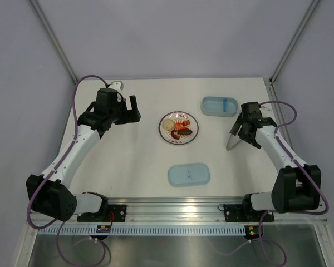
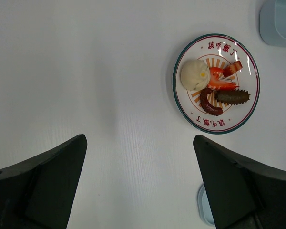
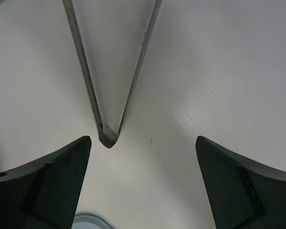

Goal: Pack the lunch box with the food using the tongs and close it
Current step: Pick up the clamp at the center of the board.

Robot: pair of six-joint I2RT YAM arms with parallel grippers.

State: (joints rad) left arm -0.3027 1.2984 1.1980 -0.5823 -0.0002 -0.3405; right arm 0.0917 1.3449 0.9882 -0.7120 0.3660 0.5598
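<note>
The tongs point(image 1: 232, 140) lie flat on the table at the right, a silvery V whose joined end point(image 3: 107, 138) points toward my right gripper point(image 3: 143, 138). That gripper point(image 1: 244, 132) hangs open just above them, with nothing between its fingers. The pale-blue lunch box point(image 1: 219, 106) sits uncovered at the back right; its rim point(image 3: 88, 222) shows in the top left corner of the right wrist view. The food point(image 1: 181, 128) is on a round patterned plate point(image 1: 178, 139) at the centre: red pieces and dark brown pieces point(image 2: 224, 90). My left gripper point(image 1: 132, 108) hovers open left of the plate, empty point(image 2: 139, 138).
The flat pale-blue lid point(image 1: 188, 174) lies toward the near edge, in front of the plate; a sliver of the lid point(image 2: 203, 207) shows by my left gripper's right finger. A white bun point(image 2: 195, 74) shares the plate. The lunch box corner point(image 2: 279, 21) is at upper right.
</note>
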